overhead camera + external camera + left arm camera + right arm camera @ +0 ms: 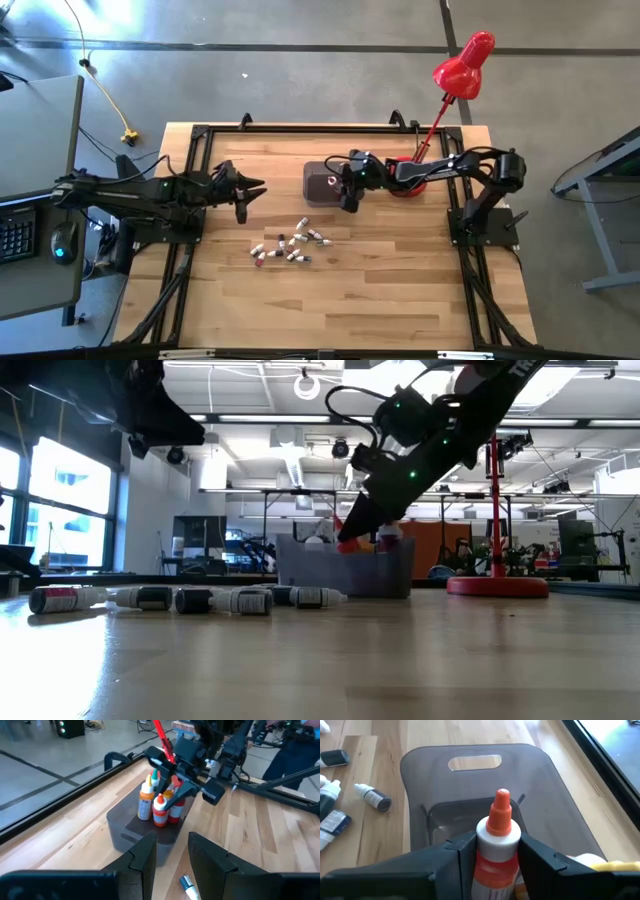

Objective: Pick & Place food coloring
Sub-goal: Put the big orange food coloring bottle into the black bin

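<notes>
right gripper (490, 855) clamps an orange-capped bottle (496, 837) over the grey bin (470, 765), where three bottles (159, 802) stand, seen best from the left wrist. left gripper (243, 196) waits open. vials (290, 245) lie scattered on the table (400, 290).

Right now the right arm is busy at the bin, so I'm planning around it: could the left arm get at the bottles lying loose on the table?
Probably yes. The left gripper hangs open beside the loose bottles, with bare table between them; the right gripper is at the bin.
</notes>
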Motion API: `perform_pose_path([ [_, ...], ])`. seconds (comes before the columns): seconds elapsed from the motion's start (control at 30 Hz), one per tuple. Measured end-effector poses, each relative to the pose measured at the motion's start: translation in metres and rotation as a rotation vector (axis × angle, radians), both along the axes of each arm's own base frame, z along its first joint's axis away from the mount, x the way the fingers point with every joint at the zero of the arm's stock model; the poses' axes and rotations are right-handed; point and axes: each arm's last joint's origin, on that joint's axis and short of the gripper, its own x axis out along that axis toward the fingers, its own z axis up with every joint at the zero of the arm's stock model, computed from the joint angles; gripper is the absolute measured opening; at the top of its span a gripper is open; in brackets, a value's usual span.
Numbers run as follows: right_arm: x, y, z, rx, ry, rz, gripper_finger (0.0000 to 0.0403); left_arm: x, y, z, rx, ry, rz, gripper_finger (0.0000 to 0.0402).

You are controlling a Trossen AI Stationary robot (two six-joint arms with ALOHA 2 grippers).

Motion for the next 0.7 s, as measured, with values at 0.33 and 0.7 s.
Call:
perform_pose_path([
  [0.33, 0.001, 0.000, 0.001, -0.022, -0.015, 0.012, 0.0124, 0.029, 0.000, -0.004, 0.046, -0.027, -0.008, 0.0111],
  [0.7, 0.001, 0.000, 0.001, -0.022, -0.017, 0.013, 0.0124, 0.078, 0.017, -0.036, 0.073, 0.016, 0.026, 0.0113],
])
